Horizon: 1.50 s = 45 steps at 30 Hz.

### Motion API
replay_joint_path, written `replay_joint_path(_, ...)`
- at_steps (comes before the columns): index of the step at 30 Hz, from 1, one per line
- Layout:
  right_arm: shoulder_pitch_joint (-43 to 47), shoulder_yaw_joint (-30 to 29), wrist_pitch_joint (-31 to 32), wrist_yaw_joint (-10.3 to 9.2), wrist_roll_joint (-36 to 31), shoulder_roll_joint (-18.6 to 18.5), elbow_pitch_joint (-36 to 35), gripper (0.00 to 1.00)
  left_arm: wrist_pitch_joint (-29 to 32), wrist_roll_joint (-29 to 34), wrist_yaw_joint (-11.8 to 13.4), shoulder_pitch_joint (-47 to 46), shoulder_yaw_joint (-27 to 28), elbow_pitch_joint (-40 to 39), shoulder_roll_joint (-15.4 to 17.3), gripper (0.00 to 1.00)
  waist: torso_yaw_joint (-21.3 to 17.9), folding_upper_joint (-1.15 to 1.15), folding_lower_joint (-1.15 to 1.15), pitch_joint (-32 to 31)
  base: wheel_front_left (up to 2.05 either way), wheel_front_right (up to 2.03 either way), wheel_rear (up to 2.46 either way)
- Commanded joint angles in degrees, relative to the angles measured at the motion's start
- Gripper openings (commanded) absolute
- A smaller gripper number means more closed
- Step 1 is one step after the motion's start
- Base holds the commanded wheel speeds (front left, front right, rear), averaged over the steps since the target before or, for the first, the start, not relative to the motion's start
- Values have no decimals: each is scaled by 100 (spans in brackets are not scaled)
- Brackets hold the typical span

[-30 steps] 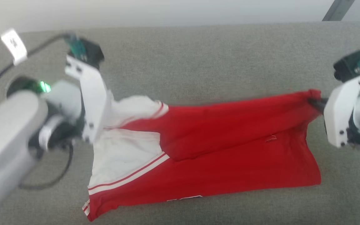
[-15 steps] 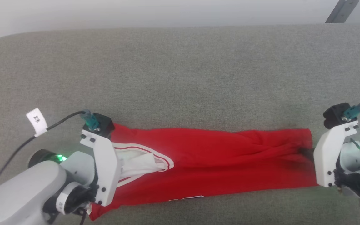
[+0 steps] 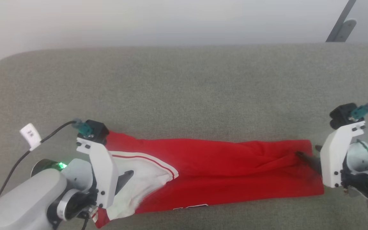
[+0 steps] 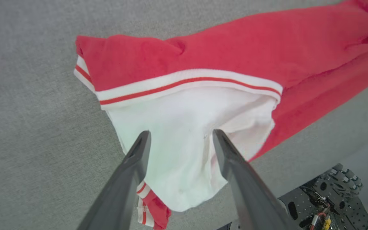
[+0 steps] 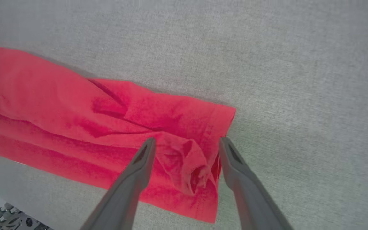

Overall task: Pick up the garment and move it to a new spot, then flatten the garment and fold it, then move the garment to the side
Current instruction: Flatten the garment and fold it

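Garment [image 3: 222, 172]: chest lettering illegible to me, mostly under the near fold; sleeve end behind my left wrist mount [image 3: 102, 172]

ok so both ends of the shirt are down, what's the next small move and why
Probably lift both grippers straight up and clear. The left gripper stands open astride the white sleeve, the right gripper open astride the bunched hem, and the garment lies as a long folded band on the grey cushion. Rising straight should avoid dragging the cloth out of its fold.
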Motion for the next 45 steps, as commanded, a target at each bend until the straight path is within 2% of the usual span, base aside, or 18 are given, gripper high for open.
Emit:
replay_joint_path(1,94,-76,65,-2,93,-16,-72,100,-297,34,-54,151,112,-107,76,100,9,0,0,-117,0,0,0)
replay_joint_path(4,173,-300,161,-2,76,-90,-37,100,-880,121,-129,347,276,-223,140,100,43,0,0,-203,0,0,0)
replay_joint_path(9,292,-648,416,-2,44,-13,182,100,-2037,378,-186,708,559,-234,246,100,136,0,0,-278,0,0,0)
replay_joint_path(13,309,-791,547,-2,-31,19,389,100,-2997,513,-47,1025,858,-109,268,100,255,0,0,-275,0,0,0)
replay_joint_path(14,309,-791,547,-2,-31,19,389,100,-2997,513,-47,1025,858,-109,268,100,255,0,0,-275,0,0,0)
replay_joint_path(16,265,-834,545,-2,-35,50,512,100,-3499,643,-10,1173,993,-62,272,100,324,0,0,-259,0,0,0)
replay_joint_path(21,168,-814,517,-1,-67,111,879,100,-4588,655,194,1582,1361,124,137,100,506,0,0,-193,0,0,0)
replay_joint_path(25,77,-720,364,-2,-103,103,1190,100,-4947,709,305,1908,1722,233,-56,100,664,0,0,-131,0,0,0)
replay_joint_path(28,24,-637,285,-2,-46,141,1482,100,-5007,826,283,2189,2108,304,-274,100,761,0,0,-83,0,0,0)
replay_joint_path(31,-1,-511,222,-2,25,188,1772,100,-5004,1119,144,2466,2719,305,-605,100,842,0,0,-31,0,0,0)
replay_joint_path(32,0,-474,253,-1,58,227,1868,89,-5005,1211,85,2588,2927,313,-724,100,863,0,0,-21,0,0,0)
replay_joint_path(33,-9,-389,253,0,91,258,1907,36,-5005,1342,10,2696,3090,315,-819,100,880,0,0,-2,0,0,0)
replay_joint_path(34,-16,-367,230,0,165,284,1971,0,-5007,1450,-57,2768,3289,303,-947,100,896,0,0,18,0,0,0)
replay_joint_path(39,-87,-368,93,0,445,298,2094,0,-5007,2039,-480,3144,4178,220,-1527,100,944,0,0,72,0,0,0)
replay_joint_path(45,-193,-371,-41,-2,605,126,1947,0,-5008,2500,-940,3310,4825,313,-1950,100,894,0,0,98,0,0,0)
